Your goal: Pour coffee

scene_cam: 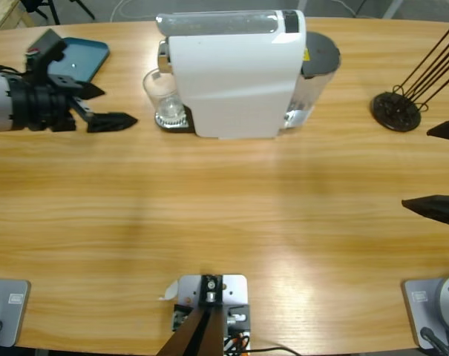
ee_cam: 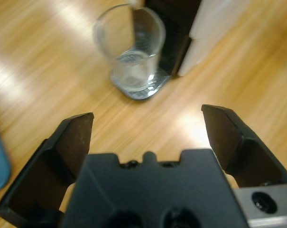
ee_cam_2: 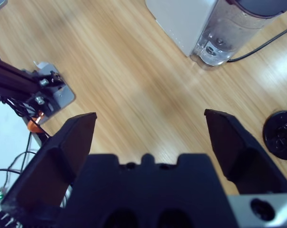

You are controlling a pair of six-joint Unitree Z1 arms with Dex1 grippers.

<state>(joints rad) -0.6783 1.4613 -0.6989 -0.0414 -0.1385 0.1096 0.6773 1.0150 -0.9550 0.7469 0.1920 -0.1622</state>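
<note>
A white coffee machine point(scene_cam: 231, 74) stands at the back middle of the table. An empty clear glass point(scene_cam: 163, 96) sits on the machine's drip tray point(scene_cam: 172, 122), at its left end. My left gripper point(scene_cam: 119, 105) comes in from the left edge, open, a short way left of the glass with nothing between its jaws. The left wrist view shows the glass point(ee_cam: 130, 52) ahead of the open left gripper point(ee_cam: 148, 123), upright on the tray point(ee_cam: 141, 88). At the right edge, the right gripper point(scene_cam: 441, 169) is open and empty over bare wood point(ee_cam_2: 150, 128).
A blue flat object point(scene_cam: 83, 58) lies at the back left behind the left arm. A black round stand with thin rods point(scene_cam: 396, 110) sits at the back right. The machine's clear water tank point(ee_cam_2: 226, 33) and a black cable point(ee_cam_2: 262, 45) are at its right end.
</note>
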